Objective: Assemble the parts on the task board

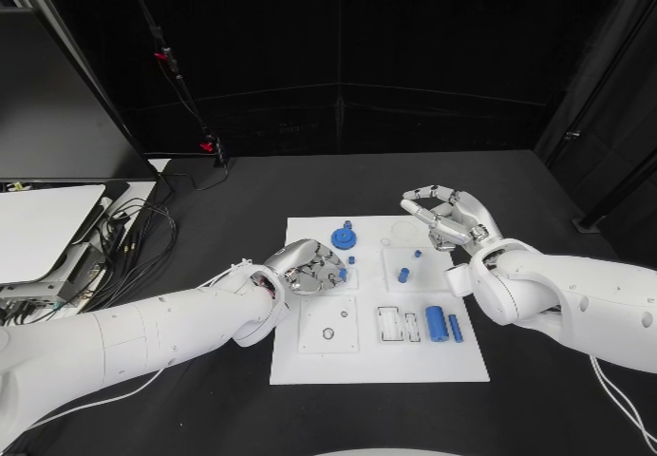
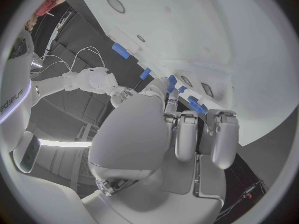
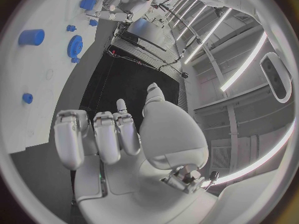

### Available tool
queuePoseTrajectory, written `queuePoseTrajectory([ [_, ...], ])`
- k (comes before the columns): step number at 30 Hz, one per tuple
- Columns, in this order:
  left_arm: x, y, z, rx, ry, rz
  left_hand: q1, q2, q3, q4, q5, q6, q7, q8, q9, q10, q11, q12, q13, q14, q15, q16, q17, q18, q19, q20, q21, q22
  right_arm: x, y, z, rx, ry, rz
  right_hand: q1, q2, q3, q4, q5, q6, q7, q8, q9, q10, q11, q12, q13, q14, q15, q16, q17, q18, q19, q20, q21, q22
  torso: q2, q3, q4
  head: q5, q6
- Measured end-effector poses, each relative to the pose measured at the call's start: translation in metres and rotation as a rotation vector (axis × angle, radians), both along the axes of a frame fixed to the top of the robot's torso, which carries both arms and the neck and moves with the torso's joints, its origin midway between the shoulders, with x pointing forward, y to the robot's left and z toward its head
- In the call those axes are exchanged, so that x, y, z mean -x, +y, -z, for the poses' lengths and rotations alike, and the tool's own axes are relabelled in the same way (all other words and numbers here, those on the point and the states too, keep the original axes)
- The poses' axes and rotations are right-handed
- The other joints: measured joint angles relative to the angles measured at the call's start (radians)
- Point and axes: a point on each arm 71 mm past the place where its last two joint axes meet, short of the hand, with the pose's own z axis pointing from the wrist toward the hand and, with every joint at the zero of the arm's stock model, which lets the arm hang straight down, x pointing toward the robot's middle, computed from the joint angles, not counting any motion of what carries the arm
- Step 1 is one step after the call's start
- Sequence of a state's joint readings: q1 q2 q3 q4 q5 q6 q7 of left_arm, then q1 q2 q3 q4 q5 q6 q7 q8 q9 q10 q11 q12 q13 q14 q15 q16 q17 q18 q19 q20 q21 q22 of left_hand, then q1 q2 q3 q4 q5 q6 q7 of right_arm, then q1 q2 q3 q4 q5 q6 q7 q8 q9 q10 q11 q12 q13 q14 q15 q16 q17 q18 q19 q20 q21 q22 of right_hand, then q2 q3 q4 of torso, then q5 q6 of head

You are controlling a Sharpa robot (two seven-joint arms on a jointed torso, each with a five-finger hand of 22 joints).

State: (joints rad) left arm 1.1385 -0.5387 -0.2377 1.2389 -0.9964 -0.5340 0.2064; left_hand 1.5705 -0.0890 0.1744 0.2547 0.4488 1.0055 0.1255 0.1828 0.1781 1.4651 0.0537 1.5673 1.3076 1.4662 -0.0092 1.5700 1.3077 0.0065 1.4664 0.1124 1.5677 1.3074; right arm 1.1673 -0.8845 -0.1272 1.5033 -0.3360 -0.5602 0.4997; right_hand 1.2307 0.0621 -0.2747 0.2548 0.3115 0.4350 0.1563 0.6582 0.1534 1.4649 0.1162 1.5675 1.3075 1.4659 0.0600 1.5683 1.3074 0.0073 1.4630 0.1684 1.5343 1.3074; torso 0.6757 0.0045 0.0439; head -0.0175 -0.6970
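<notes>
Your left hand curls over the task board, seemingly pinching a blue part for seating; right hand waits, holding nothing.

one white task board; one blue gear; one large blue cylinder; one thin blue bar; several small blue pegs; two hands, left hand, right hand

bare board front edge, left hand over its left side
</notes>
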Motion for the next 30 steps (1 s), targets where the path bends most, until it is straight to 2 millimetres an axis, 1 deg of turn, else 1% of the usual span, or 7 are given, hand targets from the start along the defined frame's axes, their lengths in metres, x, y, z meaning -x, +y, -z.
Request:
queuePoseTrajectory([
  [12, -0.0001, 0.0013, 0.0003, -0.002, 0.001, -0.002, 0.004, 0.002, -0.001, -0.001, -0.004, -0.003, 0.000, -0.003, 0.000, 0.000, 0.000, 0.000, 0.000, 0.000, 0.000, 0.000, 0.000, 0.000, 0.000, 0.000, 0.000, 0.000, -0.0003, 0.0012, 0.0003, -0.002, 0.002, -0.001, 0.003, -0.003, 0.000, 0.000, 0.000, 0.000, 0.001, 0.000, -0.001, 0.000, 0.000, 0.000, 0.000, -0.001, 0.001, 0.000, 0.000, 0.000, 0.000, 0.000, 0.000, 0.000, 0.000, 0.0004, -0.0001, 0.006, -0.005],
  [19, -0.0002, 0.0021, 0.0005, -0.003, 0.002, -0.004, 0.003, 0.002, -0.001, -0.001, -0.004, -0.005, 0.002, -0.004, 0.000, 0.000, 0.000, 0.000, 0.000, 0.000, 0.000, 0.000, 0.000, 0.000, 0.000, 0.000, 0.000, 0.000, -0.0004, 0.0009, 0.0003, -0.001, 0.002, 0.000, 0.004, -0.004, 0.000, 0.000, 0.000, 0.000, 0.001, 0.000, -0.001, 0.000, 0.000, 0.000, 0.000, -0.001, 0.001, 0.000, 0.000, 0.000, 0.000, 0.000, 0.000, 0.000, 0.000, 0.0003, -0.0001, 0.006, -0.006],
  [22, -0.0002, 0.0022, 0.0005, -0.003, 0.003, -0.005, 0.002, 0.003, -0.001, -0.001, -0.011, -0.005, 0.002, -0.006, 0.000, 0.000, 0.000, 0.000, 0.000, 0.000, 0.000, 0.000, 0.000, 0.000, 0.000, 0.000, 0.000, 0.000, -0.0004, 0.0008, 0.0004, -0.001, 0.003, 0.000, 0.004, -0.004, 0.000, 0.000, 0.000, 0.004, -0.003, 0.000, -0.001, 0.000, 0.000, 0.000, 0.000, -0.001, 0.001, 0.000, 0.000, 0.000, 0.000, 0.000, 0.000, 0.000, 0.000, 0.0001, -0.0003, 0.006, -0.007],
  [28, 0.0000, 0.0023, 0.0009, -0.004, 0.004, -0.005, 0.000, 0.005, -0.004, -0.003, -0.015, -0.007, 0.003, -0.007, -0.001, 0.000, 0.000, 0.000, 0.000, 0.000, 0.000, 0.000, 0.000, 0.000, 0.000, 0.000, 0.000, 0.000, -0.0004, 0.0008, 0.0004, -0.001, 0.003, 0.000, 0.004, -0.004, 0.000, 0.000, 0.000, 0.004, -0.002, 0.000, -0.001, 0.000, 0.000, 0.000, 0.000, -0.001, 0.001, 0.000, 0.000, 0.000, 0.000, 0.000, 0.000, 0.000, 0.000, 0.0001, -0.0013, 0.006, -0.009],
  [30, 0.0000, 0.0023, 0.0010, -0.004, 0.004, -0.005, 0.000, 0.005, -0.004, -0.003, -0.015, -0.007, 0.004, -0.007, -0.001, 0.003, 0.003, 0.000, 0.000, 0.000, 0.000, 0.000, 0.000, 0.000, 0.000, 0.000, 0.000, 0.000, -0.0004, 0.0008, 0.0004, -0.001, 0.003, 0.001, 0.004, -0.004, 0.000, 0.000, 0.000, 0.003, -0.002, 0.000, -0.001, 0.000, 0.000, 0.000, 0.000, -0.001, 0.001, 0.000, 0.000, 0.000, 0.000, 0.000, 0.000, 0.000, 0.000, 0.0001, -0.0015, 0.006, -0.010],
])
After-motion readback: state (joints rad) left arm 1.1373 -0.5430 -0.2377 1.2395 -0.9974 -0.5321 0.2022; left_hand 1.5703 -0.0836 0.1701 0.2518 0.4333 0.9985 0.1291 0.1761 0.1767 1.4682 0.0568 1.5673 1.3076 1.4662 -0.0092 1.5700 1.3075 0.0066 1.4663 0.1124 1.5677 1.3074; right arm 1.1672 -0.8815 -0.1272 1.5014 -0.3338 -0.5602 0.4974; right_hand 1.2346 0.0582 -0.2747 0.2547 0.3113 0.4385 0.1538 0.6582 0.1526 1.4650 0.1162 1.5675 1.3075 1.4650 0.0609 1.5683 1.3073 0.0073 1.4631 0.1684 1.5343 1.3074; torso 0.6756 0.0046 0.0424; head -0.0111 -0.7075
